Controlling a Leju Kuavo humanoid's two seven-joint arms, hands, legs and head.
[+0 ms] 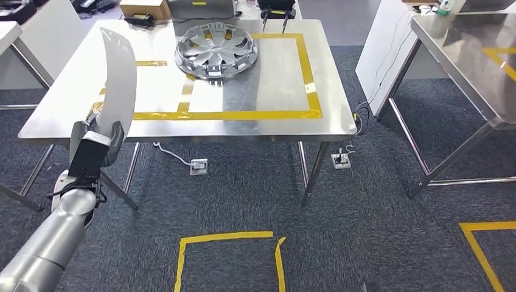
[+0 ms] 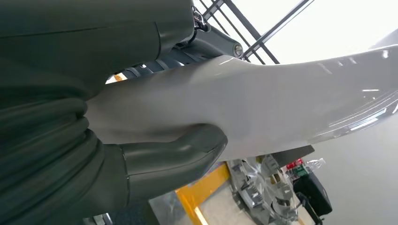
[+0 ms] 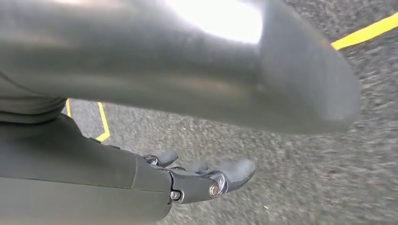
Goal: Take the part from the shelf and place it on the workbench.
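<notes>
Left hand [image 1: 97,143] lower left of frame, fingers clamped on base of long curved grey part [image 1: 118,79], which stands upright over counter's [image 1: 243,125] near-left edge. Right hand [image 3: 206,180] hangs over carpet, fingers apart, holding nothing.

Step in hand, by my read: carry part over counter, lay it flat. Best lower slowly, keep grip firm (blade looks glossy, could slip), release once it rests.

Hubcap [image 1: 216,50] sits upper centre, on yellow tape rectangle [image 1: 292,112]; aim clear of it. Black clamp [image 1: 277,12] at far edge.
</notes>
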